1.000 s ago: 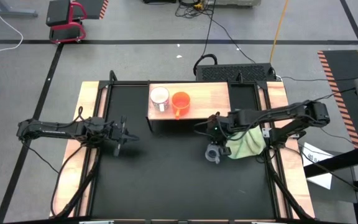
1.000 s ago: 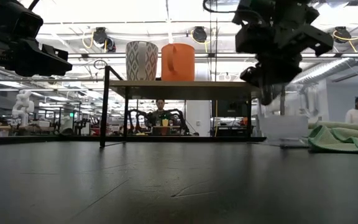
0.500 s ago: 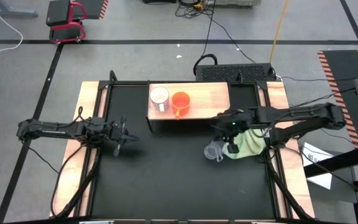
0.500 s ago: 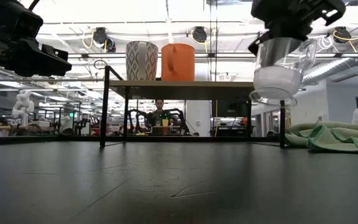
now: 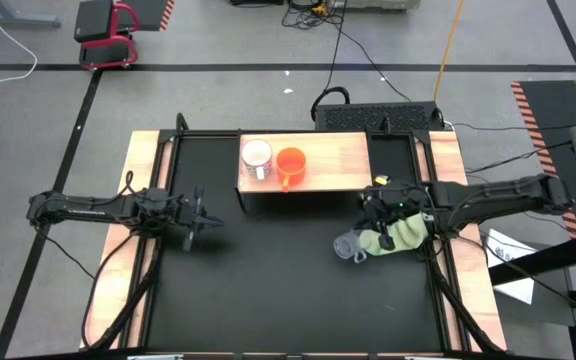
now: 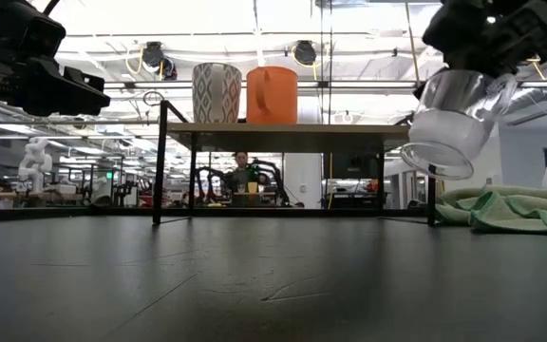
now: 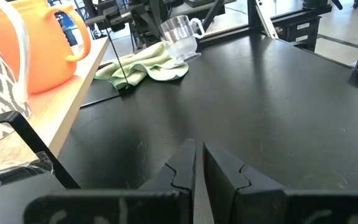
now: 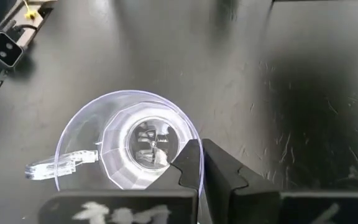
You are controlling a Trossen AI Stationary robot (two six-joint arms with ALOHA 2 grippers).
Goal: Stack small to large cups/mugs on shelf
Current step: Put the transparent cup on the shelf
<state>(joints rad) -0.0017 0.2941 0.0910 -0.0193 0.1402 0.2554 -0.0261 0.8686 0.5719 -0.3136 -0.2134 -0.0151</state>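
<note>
From above, the shelf (image 5: pixel 333 160) is seen at the far middle of the black table (image 5: pixel 268 290), with the white mug (image 5: pixel 256 156) and the orange mug (image 5: pixel 290 164) standing side by side on its left half. The right hand (image 5: pixel 360 238) is extended over the table's right part, closed on the rim of the clear glass cup (image 5: pixel 346 246), which is held just beside the yellow-green cloth (image 5: pixel 400 232). The left hand (image 5: pixel 200 221) is parked over the table's left side.

At table height, the glass cup (image 6: pixel 452 122) is seen lifted clear of the table and tilted, its base angled down to the left, level with the shelf (image 6: pixel 292 136). Both mugs stand upright on the shelf.

In the left wrist view, the left hand (image 7: pixel 196 163) is shown with its fingers pressed together, holding nothing.

In the right wrist view, the cup wall (image 8: pixel 129 149) is pinched between the fingers of the right hand (image 8: pixel 197 163), and the cup's handle is seen on the side away from the fingers.
</note>
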